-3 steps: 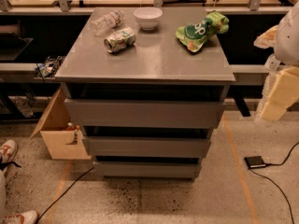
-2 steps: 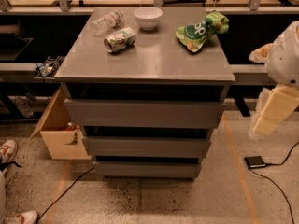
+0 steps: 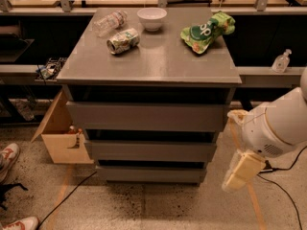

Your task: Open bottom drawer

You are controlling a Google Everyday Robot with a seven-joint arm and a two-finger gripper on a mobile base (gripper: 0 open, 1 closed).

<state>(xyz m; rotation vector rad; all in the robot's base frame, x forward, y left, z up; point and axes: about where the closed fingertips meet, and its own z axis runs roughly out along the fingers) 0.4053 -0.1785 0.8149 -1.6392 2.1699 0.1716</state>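
The bottom drawer (image 3: 151,173) is the lowest and slimmest of three grey fronts in the cabinet, at 6 o'clock under the tabletop (image 3: 158,61) and just above the speckled floor. It appears shut, its panel set back under the mid-sized front (image 3: 151,150), with a dark gap between the two.

The panel looks like flat, matte, stiff board with no handle or knob, so there is nothing to pinch on its face. The likeliest hold is the top edge of the panel: hook into the dark gap above it and pull straight out towards 6 o'clock. A side edge at 3 o'clock of the panel is a second option. I judge the drawer light, a shallow tray on runners. It should slide rather than lift, but the smooth surface gives little friction, so a hold that only presses on the face would probably slip. It sits so near the floor that there is little room to come at it from below.

The gripper (image 3: 242,169) hangs at 3 o'clock of the drawer, near the cabinet's corner but apart from it, at about the tabletop's height. It is spread fully open.

On the tabletop at 12 o'clock lie a bowl (image 3: 151,18), a can (image 3: 123,40), a plastic bottle (image 3: 110,22) and a green bag (image 3: 207,31). A cardboard box (image 3: 62,140) stands at 9 o'clock of the cabinet.
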